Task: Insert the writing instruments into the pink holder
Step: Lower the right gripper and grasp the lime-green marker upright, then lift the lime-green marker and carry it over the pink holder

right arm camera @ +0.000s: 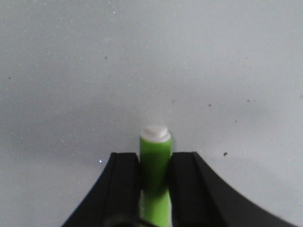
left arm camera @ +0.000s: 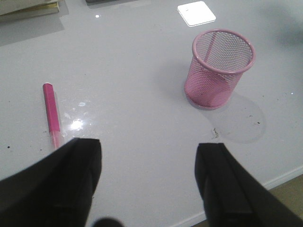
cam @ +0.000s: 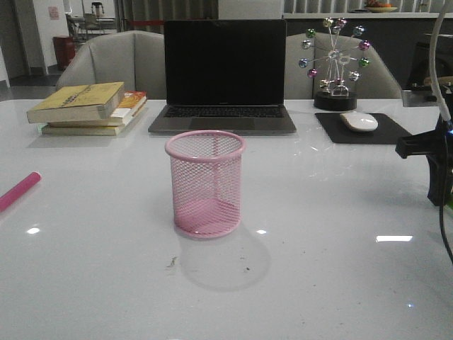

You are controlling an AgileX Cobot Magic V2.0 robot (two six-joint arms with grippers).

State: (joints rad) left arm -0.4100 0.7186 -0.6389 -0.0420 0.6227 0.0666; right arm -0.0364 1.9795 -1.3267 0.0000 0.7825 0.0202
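The pink mesh holder (cam: 205, 183) stands upright and empty in the middle of the white table, also seen in the left wrist view (left arm camera: 221, 66). The magenta marker (cam: 19, 190) lies flat at the table's left edge; in the left wrist view this marker (left arm camera: 51, 113) lies just beyond my left gripper (left arm camera: 147, 156), which is open with nothing between its fingers. My right gripper (right arm camera: 155, 158) is closing on the green marker (right arm camera: 155, 156), its white end pointing away over bare table. In the front view only part of the right arm (cam: 433, 152) shows at the right edge.
A black laptop (cam: 224, 74) stands open behind the holder. Stacked books (cam: 88, 108) lie at the back left. A white mouse (cam: 359, 121) on a black pad and a ferris-wheel ornament (cam: 335, 67) are at the back right. The table's near edge (left arm camera: 246, 194) runs close to the left gripper.
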